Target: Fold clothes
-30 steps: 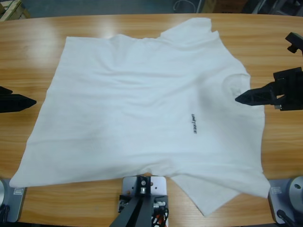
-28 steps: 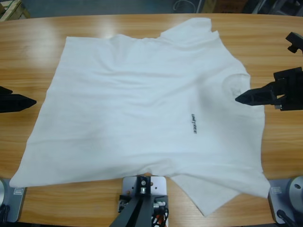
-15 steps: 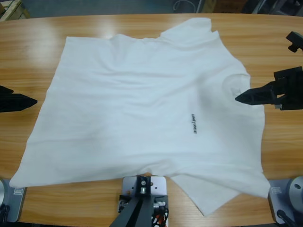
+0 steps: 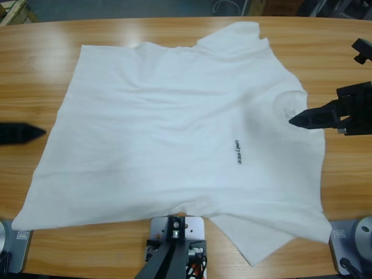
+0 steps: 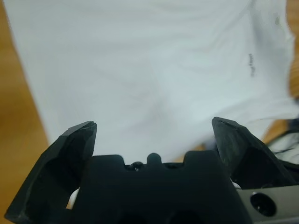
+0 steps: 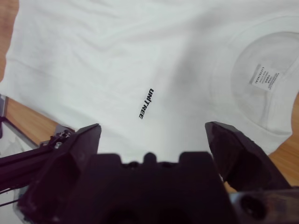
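The white T-shirt (image 4: pixel 174 128) lies spread flat on the wooden table (image 4: pixel 40 52), front up, with its collar (image 4: pixel 288 104) to the right and its hem to the left. Dark printed letters (image 4: pixel 237 152) run across the chest. My right gripper (image 4: pixel 293 120) hovers at the collar edge, open; its wrist view shows the letters (image 6: pixel 145 103) and the neck label (image 6: pixel 264 77) beyond the spread jaws. My left gripper (image 4: pixel 39 131) sits just off the hem side, open, and looks across the shirt (image 5: pixel 154 60) with nothing between its jaws.
One sleeve (image 4: pixel 235 35) points at the table's far edge, the other (image 4: pixel 273 238) at the near edge. Bare wood (image 4: pixel 343 64) borders the shirt on the left, right and far sides.
The left gripper has shifted slightly toward the near edge of the table. The right gripper and the shirt have not moved.
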`<state>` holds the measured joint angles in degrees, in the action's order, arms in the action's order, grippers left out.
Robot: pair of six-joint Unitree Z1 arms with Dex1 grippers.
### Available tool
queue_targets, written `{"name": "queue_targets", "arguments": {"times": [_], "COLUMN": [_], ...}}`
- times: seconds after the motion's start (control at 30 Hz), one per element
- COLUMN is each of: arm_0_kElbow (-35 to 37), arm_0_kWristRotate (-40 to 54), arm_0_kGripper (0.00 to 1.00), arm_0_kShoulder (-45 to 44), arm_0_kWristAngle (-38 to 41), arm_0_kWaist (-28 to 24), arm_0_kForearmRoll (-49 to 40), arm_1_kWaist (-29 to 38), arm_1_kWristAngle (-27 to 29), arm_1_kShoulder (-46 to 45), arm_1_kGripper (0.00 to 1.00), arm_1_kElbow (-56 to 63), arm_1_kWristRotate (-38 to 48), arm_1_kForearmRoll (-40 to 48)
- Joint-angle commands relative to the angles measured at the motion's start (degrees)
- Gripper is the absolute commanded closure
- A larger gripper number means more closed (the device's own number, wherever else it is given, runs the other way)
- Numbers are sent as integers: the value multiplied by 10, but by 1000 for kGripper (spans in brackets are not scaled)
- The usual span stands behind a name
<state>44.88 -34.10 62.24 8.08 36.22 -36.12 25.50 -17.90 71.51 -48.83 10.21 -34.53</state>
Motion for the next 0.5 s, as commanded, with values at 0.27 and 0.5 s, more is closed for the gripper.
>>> {"name": "queue_targets", "arguments": {"times": [0.27, 0.5], "arm_0_kElbow": [-112, 13], "arm_0_kWristRotate": [-192, -34], "arm_0_kGripper": [103, 142], "arm_0_kShoulder": [16, 221], "arm_0_kWristAngle": [57, 76], "arm_0_kWaist": [5, 19], "arm_0_kForearmRoll": [18, -100], "arm_1_kWaist": [6, 6], "arm_1_kWristAngle": [-5, -5], "arm_1_kShoulder": [-8, -14], "arm_1_kGripper": [87, 82], "arm_1_kElbow": [21, 22], "arm_1_kWristRotate": [-1, -1], "arm_1_kForearmRoll": [3, 3]}}
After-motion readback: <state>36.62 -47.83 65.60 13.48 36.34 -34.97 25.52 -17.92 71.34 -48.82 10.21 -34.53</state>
